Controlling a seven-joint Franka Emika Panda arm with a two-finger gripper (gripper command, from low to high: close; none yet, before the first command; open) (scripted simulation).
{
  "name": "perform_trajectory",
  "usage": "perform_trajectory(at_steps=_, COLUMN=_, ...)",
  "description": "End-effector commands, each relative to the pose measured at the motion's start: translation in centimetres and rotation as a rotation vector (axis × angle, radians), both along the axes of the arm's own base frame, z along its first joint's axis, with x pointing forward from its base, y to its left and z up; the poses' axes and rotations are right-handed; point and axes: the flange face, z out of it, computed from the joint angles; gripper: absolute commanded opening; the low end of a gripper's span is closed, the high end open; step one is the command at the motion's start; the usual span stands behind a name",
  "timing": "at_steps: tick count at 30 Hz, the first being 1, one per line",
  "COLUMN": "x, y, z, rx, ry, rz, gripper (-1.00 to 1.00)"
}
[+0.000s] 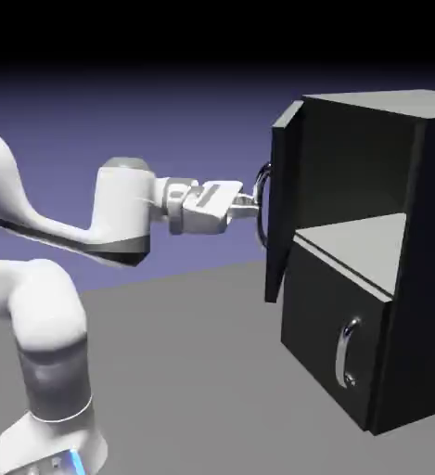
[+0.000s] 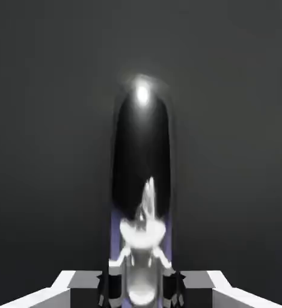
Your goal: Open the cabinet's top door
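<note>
While my fingers (image 1: pixel 254 206) are clamped tight on the curved silver handle (image 1: pixel 262 199), the top door (image 1: pixel 278 209) stands swung out just beyond their tips, edge-on in the exterior view. Behind it sits the cabinet (image 1: pixel 415 278), its upper compartment open, on the counter (image 1: pixel 184 371).

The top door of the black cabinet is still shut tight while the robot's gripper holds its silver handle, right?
Not quite. The top door is already swung open, so the shelf inside the cabinet shows; the exterior view makes this plain. The rest is right: the gripper is closed on the door's silver handle.
</note>
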Motion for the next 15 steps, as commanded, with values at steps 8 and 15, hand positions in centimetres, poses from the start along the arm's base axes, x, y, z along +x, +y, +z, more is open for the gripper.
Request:
perform_trajectory(at_steps=8, x=-1.6, y=4.3, z=0.0, rx=0.001, ry=0.000, rz=-0.147, gripper=-1.00)
perform_trajectory(at_steps=15, x=-2.7, y=9.5, z=0.0, rx=0.001, ry=0.000, rz=-0.316, gripper=-1.00)
